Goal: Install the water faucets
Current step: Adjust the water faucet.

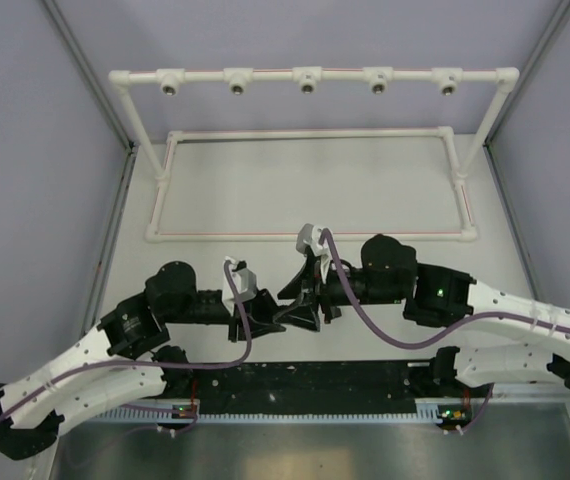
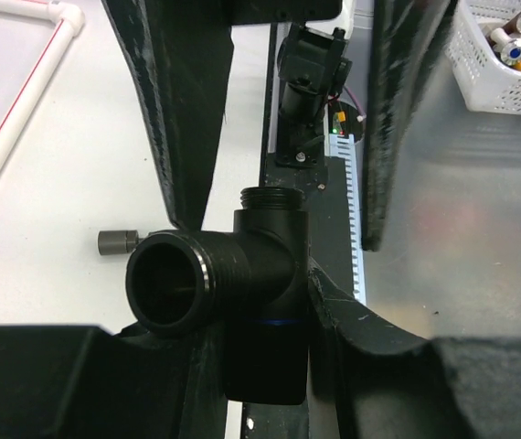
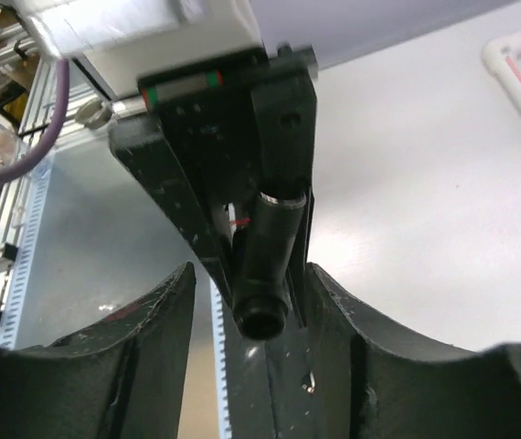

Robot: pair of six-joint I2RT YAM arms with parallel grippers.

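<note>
1. The desk [image 1: 295,190] carries the white frame [image 1: 340,75] across the upper half of the top view. The two arms meet well short of it, in the lower middle.
2. A white basket [image 2: 480,82] of small parts sits in the upper right of the left wrist view. Whether a second faucet lies in it cannot be told.
3. The left fingers [image 3: 192,233] are almost closed and clamp the one faucet in sight across its body, holding it clear of the desk.
4. The right fingers [image 2: 174,110] stand apart on either side of that faucet. The right wrist view shows a gap beside it, so they grip nothing.
5. The faucet [image 2: 260,274] is a black T-shaped piece in the centre of both wrist views. Its open spout faces the left wrist camera and its threaded neck points up. It appears to rest in the left grip alone.
6. The five sockets [image 1: 307,85] along the frame's top bar all look bare. No faucet seems fitted yet, so carrying this one to the frame and seating it is still to do.
7. A small grey stub [image 2: 114,242] shows just left of the spout. Whether it belongs to the faucet or lies on the desk is unclear.
</note>
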